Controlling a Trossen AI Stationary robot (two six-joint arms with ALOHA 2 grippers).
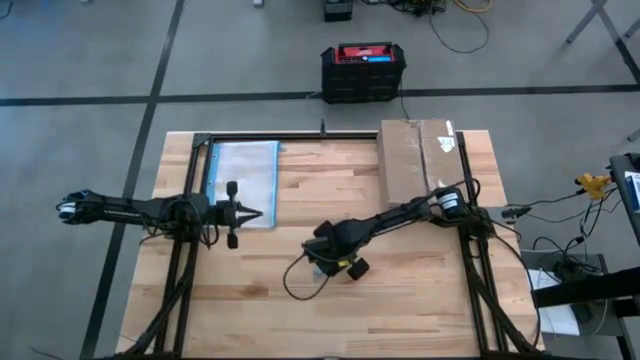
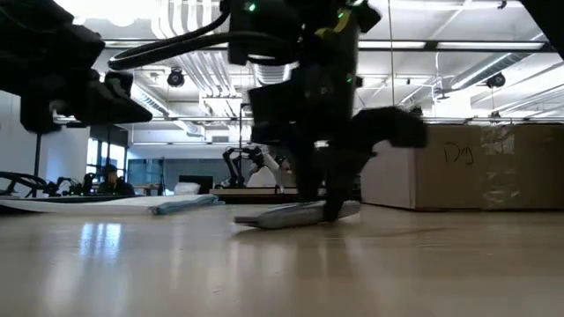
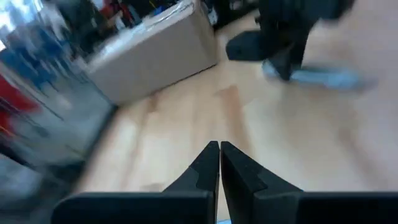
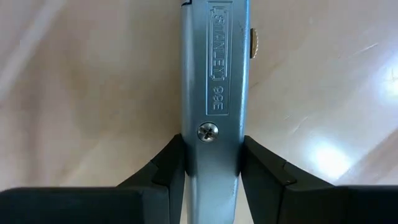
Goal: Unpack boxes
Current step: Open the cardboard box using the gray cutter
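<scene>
A grey metal utility knife [image 4: 214,74] is in my right gripper [image 4: 211,149], low over the middle of the wooden table [image 1: 420,300]; in the low view the knife [image 2: 300,214] shows just above the tabletop. The brown cardboard box [image 1: 420,160] stands on its base at the table's far right. My left gripper [image 3: 219,146] is shut with nothing in it and hovers at the left, beside the clear blue-edged plastic bag [image 1: 243,180]. My right gripper pinches the knife's two long narrow edges [image 4: 211,155] between its fingers [image 4: 168,168], near the screw at mid-body. The fingers point down from above and lie across the knife. The knife lies flat face up, slightly tilted; I cannot tell whether its lower end [image 2: 247,221] touches the table.
A black crate with a red top [image 1: 363,72] stands on the floor beyond the table's far edge. Cables and a stand sit off the right side. Bare wood shows along the table's near side and between the bag and the box.
</scene>
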